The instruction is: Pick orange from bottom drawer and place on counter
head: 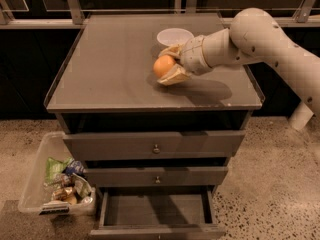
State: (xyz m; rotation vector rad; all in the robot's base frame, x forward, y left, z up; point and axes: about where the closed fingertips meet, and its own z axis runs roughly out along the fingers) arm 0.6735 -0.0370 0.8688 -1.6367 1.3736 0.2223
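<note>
The orange is a small pale orange ball held between my gripper's cream fingers, low over the right middle of the grey glossy counter. I cannot tell whether it touches the surface. The arm reaches in from the right. The bottom drawer stands pulled open below, and its grey floor is bare.
A white bowl sits on the counter just behind the gripper. Two shut grey drawers with small knobs are above the open one. A clear bin of packets stands on the speckled floor at the left.
</note>
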